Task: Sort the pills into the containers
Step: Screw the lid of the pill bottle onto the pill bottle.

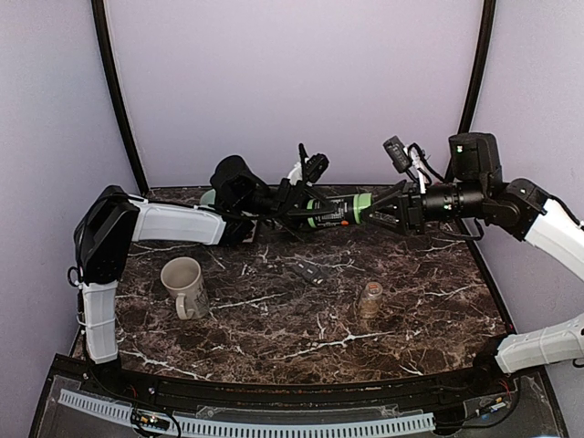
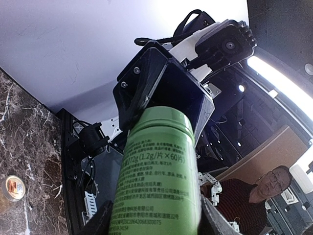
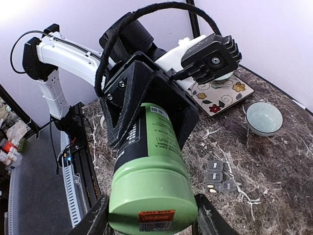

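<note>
A green plastic pill bottle [image 1: 339, 212] lies level above the back of the dark marble table [image 1: 274, 338], clasped between the left gripper [image 1: 308, 212] at its left end and the right gripper [image 1: 376, 212] at its right end. Before it, mid-table, lies a small dark pill organizer [image 1: 308, 272]. A beige ceramic mug [image 1: 185, 286] stands front left. A small clear lidded jar [image 1: 370, 298] stands right of centre.
</note>
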`<state>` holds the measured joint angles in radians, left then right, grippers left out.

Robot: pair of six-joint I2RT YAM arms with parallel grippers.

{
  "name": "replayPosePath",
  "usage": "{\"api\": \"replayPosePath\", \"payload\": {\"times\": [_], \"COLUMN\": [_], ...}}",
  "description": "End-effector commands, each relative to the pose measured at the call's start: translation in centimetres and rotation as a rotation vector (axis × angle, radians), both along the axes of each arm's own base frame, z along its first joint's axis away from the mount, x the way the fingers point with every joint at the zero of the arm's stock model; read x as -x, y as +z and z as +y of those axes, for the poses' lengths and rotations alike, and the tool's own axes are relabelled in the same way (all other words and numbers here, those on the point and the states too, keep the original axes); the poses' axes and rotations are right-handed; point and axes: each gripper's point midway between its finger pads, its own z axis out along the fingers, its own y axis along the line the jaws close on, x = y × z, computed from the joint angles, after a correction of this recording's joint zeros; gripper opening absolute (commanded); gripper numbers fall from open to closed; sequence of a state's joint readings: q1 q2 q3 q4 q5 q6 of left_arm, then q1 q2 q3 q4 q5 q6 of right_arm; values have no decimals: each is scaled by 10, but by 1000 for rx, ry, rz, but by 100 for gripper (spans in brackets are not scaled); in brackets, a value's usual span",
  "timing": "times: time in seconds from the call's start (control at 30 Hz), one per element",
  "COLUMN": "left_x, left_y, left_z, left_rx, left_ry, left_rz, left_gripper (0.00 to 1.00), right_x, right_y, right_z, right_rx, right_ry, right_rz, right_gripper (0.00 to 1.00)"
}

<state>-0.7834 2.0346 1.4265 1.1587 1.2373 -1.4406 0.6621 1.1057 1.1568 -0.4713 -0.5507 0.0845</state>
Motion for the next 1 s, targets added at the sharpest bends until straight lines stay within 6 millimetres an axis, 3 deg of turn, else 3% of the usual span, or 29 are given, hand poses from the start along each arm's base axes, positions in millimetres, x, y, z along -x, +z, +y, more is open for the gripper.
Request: {"api": "replayPosePath", "payload": {"times": [0.0,0.43,0.5,0.63,0.97], "left_x": [37,42,42,41,31], "left_y": [46,40,41,43,57], "left_z": [-12,-13,-13,-14,-14], "left_rx": [116,88,92,103,128], "left_ry": [-59,-102,-100,-88,88], "left_rz": [-82,-121,-134,-171,-383], "left_gripper": [0,0,0,0,0], "right_x": [1,3,2,1,-4], "right_y": [-27,-33,-23,-25,-11], "right_z": [10,18,22,31,47], "right_rx": [80,81,55,19,-90], "right_ry": [23,59,61,67,29], "right_rz": [-24,34,46,121,349], "right_gripper": [21,21,20,19,16]}}
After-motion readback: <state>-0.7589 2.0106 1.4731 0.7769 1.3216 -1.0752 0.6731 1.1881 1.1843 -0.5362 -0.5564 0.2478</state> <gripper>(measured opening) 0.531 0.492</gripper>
